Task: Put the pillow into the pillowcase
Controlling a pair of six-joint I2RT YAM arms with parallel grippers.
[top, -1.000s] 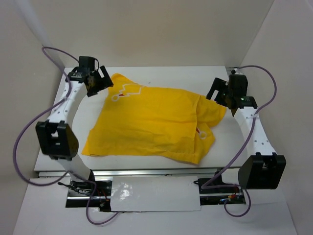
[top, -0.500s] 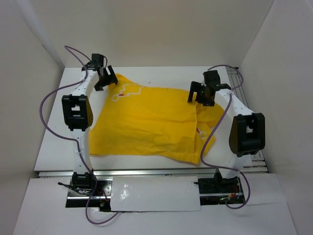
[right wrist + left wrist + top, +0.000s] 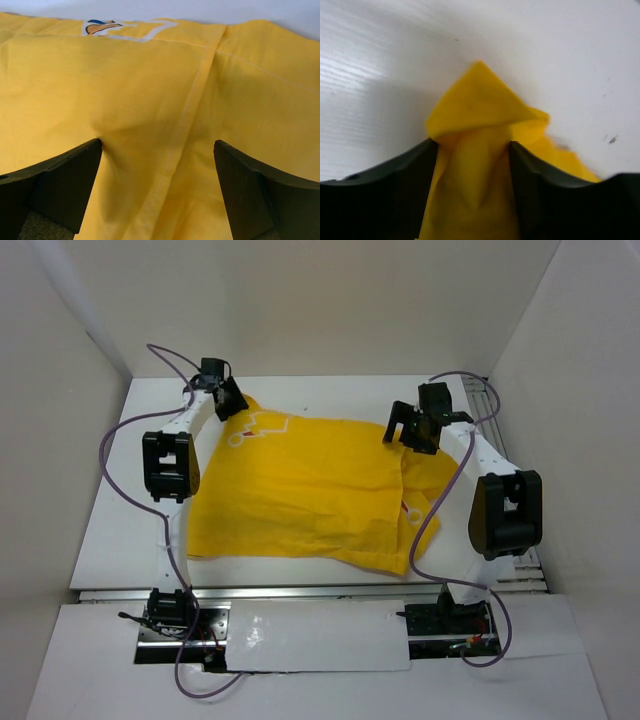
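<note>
Top view: I see pillowcase (image 3: 310,490) spread on table (image 3: 120,525). Left gripper (image 3: 231,400) at its far-left corner, right gripper (image 3: 408,436) over far-right part.
Left wrist: jaws closing around yellow corner.
Right wrist: jaws wide, fabric lying between.

Left end effector (image 3: 472,152) closing, right (image 3: 157,150) wide.
</note>
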